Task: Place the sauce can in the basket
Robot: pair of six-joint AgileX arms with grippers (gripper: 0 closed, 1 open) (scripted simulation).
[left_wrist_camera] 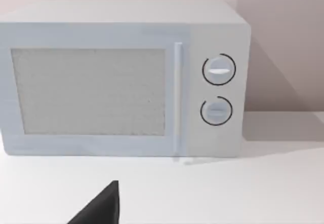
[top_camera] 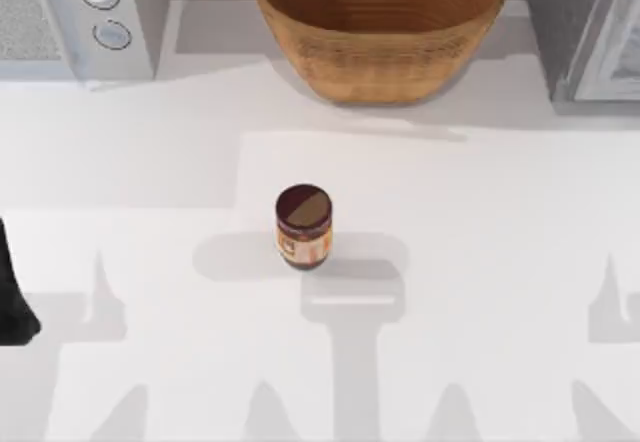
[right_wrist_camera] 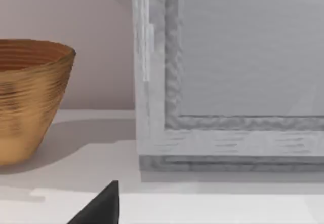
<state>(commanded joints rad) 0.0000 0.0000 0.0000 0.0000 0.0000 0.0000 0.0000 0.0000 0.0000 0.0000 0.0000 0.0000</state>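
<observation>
A white microwave oven (top_camera: pixel 75 17) with two round dials sits at the table's far left. At centre stands the small upright sauce can (top_camera: pixel 303 225), maroon-brown lid, orange-red and cream label, untouched. Behind it, well apart, sits the large tan woven wicker basket (top_camera: pixel 380 57). A grey cabinet (top_camera: pixel 585 27) stands far right.

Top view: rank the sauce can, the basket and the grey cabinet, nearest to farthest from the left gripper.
Measured from the left gripper at the table's left edge:
1. sauce can, upright at mid-table.
2. basket, back centre.
3. grey cabinet, back right corner.
</observation>
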